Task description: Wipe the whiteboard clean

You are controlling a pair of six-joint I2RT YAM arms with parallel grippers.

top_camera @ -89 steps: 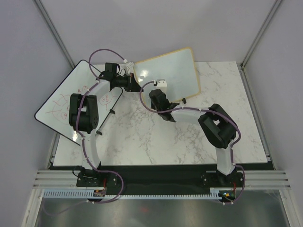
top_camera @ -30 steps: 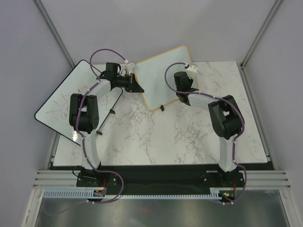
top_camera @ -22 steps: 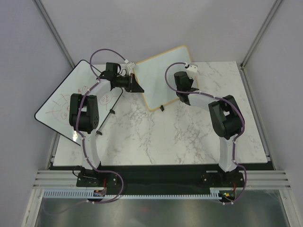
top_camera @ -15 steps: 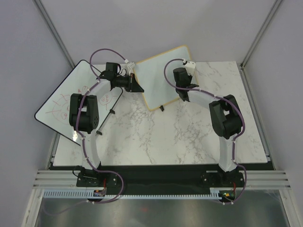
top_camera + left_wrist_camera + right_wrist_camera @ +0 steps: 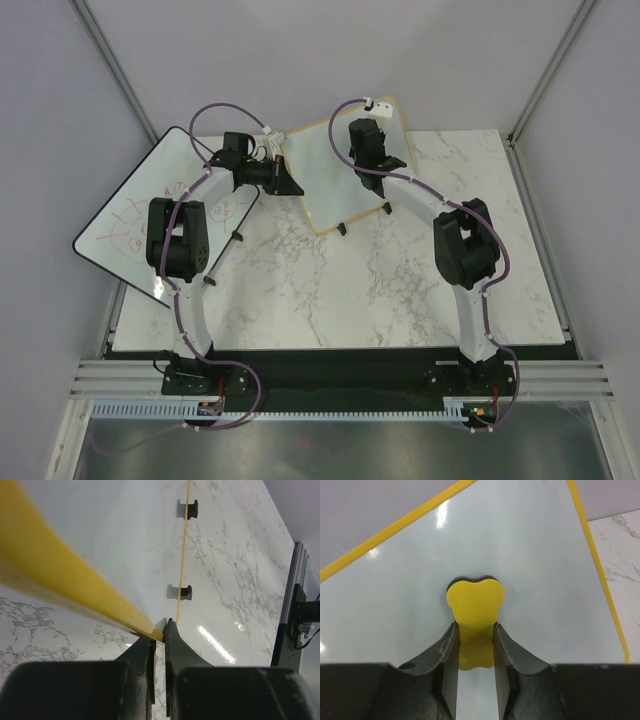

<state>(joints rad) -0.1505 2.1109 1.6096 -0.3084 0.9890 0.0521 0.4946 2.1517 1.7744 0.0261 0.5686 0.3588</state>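
The whiteboard (image 5: 325,190), tan-framed with two black feet (image 5: 342,229), is propped tilted at the table's back. Its left frame edge (image 5: 60,575) is pinched in my left gripper (image 5: 288,187), whose jaws are shut on the frame corner (image 5: 161,629); both feet show in the left wrist view (image 5: 183,592). My right gripper (image 5: 363,140) is over the board's upper middle. In the right wrist view it (image 5: 475,630) is shut on a yellow eraser (image 5: 475,600) pressed flat on the white surface (image 5: 545,580). No marks show on the board.
A larger black-edged whiteboard (image 5: 130,215) with red scribbles lies at the left, partly over the table's edge, under my left arm. The marble table (image 5: 330,290) spreads in front. Grey walls stand behind and at both sides.
My right gripper has swept the eraser from the board's right side up and left to its upper middle. The board stands more tilted than three seconds ago. The left gripper keeps its hold.
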